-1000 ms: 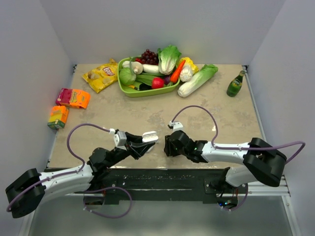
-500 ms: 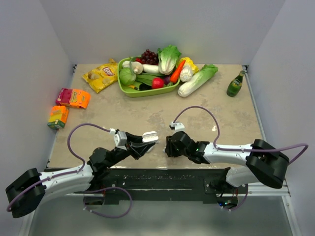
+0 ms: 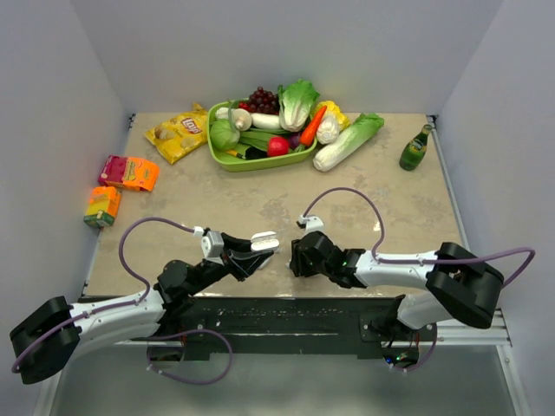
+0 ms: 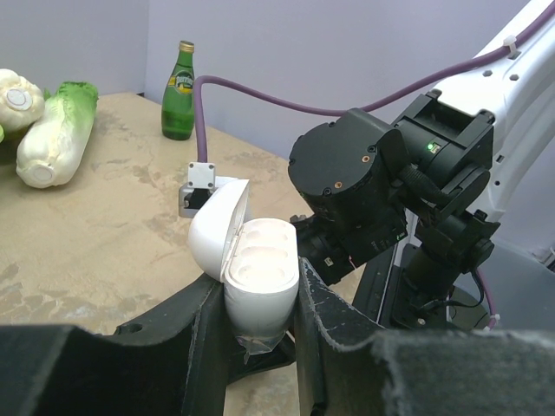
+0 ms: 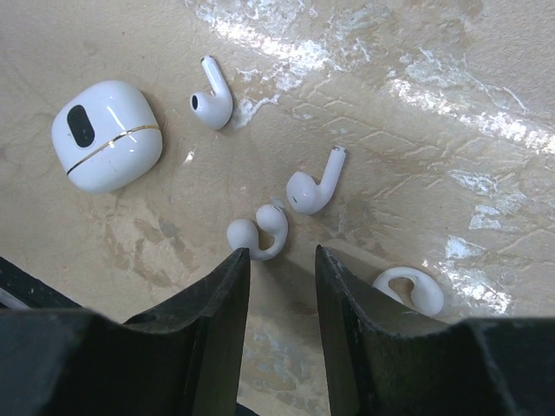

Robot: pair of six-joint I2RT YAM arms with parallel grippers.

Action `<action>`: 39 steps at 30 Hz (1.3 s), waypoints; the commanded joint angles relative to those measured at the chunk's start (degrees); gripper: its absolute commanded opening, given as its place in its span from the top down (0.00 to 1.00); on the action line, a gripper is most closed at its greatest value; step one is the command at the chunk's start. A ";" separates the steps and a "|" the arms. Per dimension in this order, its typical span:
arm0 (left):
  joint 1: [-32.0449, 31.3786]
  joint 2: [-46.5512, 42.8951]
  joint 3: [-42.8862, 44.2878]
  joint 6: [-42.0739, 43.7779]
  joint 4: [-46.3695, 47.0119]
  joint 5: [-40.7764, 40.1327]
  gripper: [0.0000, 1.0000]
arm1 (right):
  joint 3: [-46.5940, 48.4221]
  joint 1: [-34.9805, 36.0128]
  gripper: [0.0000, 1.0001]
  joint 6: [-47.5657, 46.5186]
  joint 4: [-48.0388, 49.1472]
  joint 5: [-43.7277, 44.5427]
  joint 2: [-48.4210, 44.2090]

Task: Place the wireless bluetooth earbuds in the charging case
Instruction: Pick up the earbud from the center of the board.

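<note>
Left pincer [image 4: 260, 305] is being clamped on the open charging case [image 4: 260, 264]; right pincer [image 5: 282, 269], parted, is being held over earbuds [image 5: 258, 234].

Bright, even light from overhead, only soft shadows on the table [image 3: 260, 195]. In the right wrist view glare streaks white across it, and the right gripper [image 5: 282, 260] looms dark and blurred near the lens. The charging case [image 4: 260, 277] reads crisp.

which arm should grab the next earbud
Right. The right end effector is open, with an earbud just ahead of its fingertips. The left end effector is shut on the open case, so it is busy holding that.
</note>
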 commanded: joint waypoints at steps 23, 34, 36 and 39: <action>-0.32 0.49 -9.22 -0.62 4.02 -0.99 1.00 | 2.59 0.14 0.88 -0.90 3.33 0.72 3.42; -0.24 -0.21 -8.52 -0.09 2.88 -1.26 1.00 | 2.49 0.23 1.00 -5.46 -4.23 4.76 -10.10; -0.24 0.05 -8.26 -0.09 2.70 -1.17 1.00 | 4.07 0.49 1.00 -9.05 -9.82 3.88 -13.71; -0.24 0.85 -7.82 -0.44 2.70 -0.82 1.00 | 7.23 1.98 1.00 -14.32 -16.50 3.62 -18.97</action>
